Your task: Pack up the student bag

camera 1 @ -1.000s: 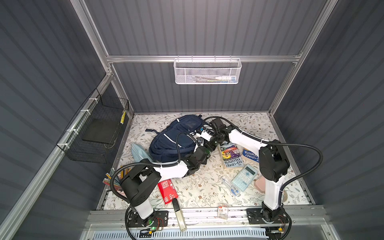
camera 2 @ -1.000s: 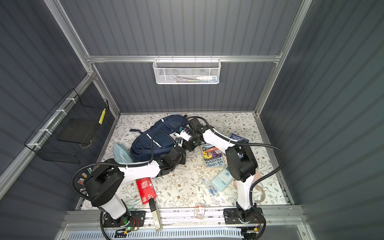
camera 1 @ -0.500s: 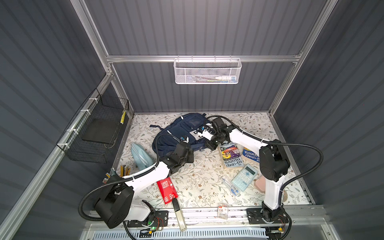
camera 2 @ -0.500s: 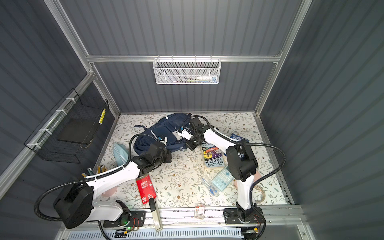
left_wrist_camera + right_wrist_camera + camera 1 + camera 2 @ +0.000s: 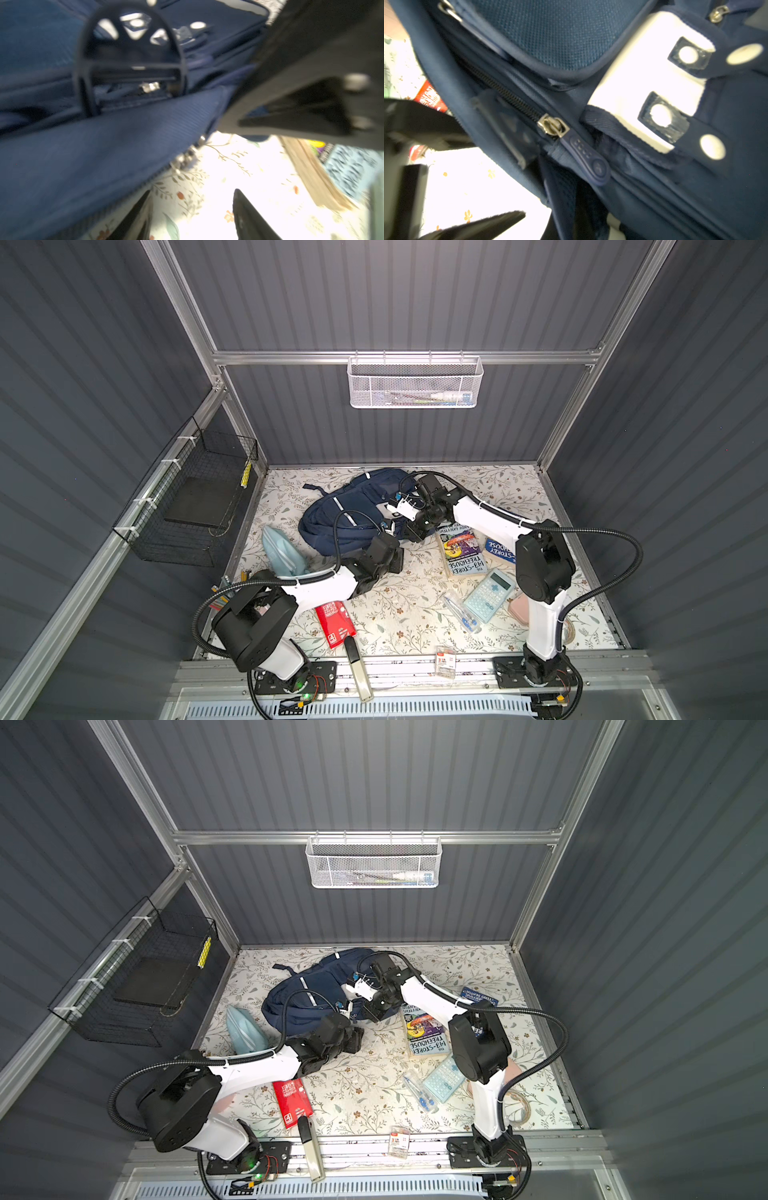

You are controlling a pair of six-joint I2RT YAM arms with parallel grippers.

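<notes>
**Right claw pinching the bag's edge, left claw spread beside it**

All around, dark grey ribbed walls (image 5: 374, 302) are closing in the cell, and a floral-patterned mat (image 5: 415, 614) is covering the floor. The student bag (image 5: 349, 510), a large navy-blue fabric backpack with white stripes, is lying slumped toward the back of the mat, left of centre in both top views (image 5: 307, 994). The right gripper (image 5: 415, 533) is reaching across to the bag's near right edge, its fingers pressed together and pinching a fold of navy fabric. Its wrist view is showing black fingers (image 5: 477, 228) beside that fabric. The left gripper (image 5: 192, 193) is sitting low just in front of the bag, its fingers spread apart with only bare mat showing between them. A paperback book with a colourful cover (image 5: 461, 551) is lying just right of both grippers, with a pale-blue calculator (image 5: 488, 595) nearer the front. Up close, a navy rubber zip pull (image 5: 583, 155) is hanging beside the bag's white patch (image 5: 643, 83).
</notes>
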